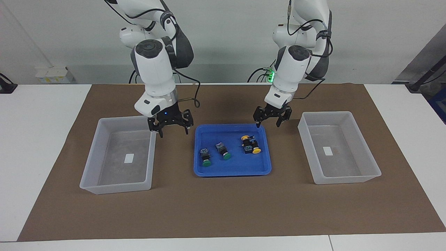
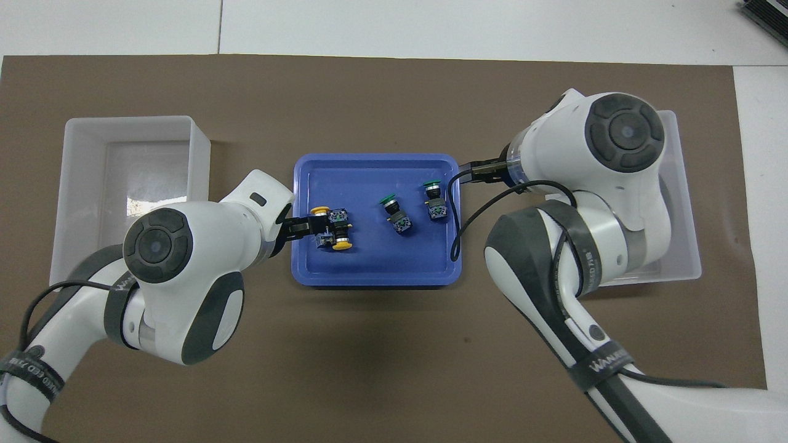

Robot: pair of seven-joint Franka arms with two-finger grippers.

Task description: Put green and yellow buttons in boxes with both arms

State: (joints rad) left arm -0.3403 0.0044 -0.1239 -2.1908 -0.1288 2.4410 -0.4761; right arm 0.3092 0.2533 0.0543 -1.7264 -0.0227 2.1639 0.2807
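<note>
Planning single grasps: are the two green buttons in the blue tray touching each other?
Apart. The facing view shows bare blue tray floor between the green button toward the right arm's end and the other green button.

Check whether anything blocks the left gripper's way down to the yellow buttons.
Nothing visible does. The left gripper, open, hangs over the blue tray's rim nearest the left box, and the two yellow buttons lie side by side just below it, uncovered.

The only lettering is white print on the black bands [image 2: 600,369] strapped around both arms, well back from each pincer (it looks like "WANMAED" but cannot be read surely); the boxes' white labels [image 1: 129,158] appear blank.
</note>
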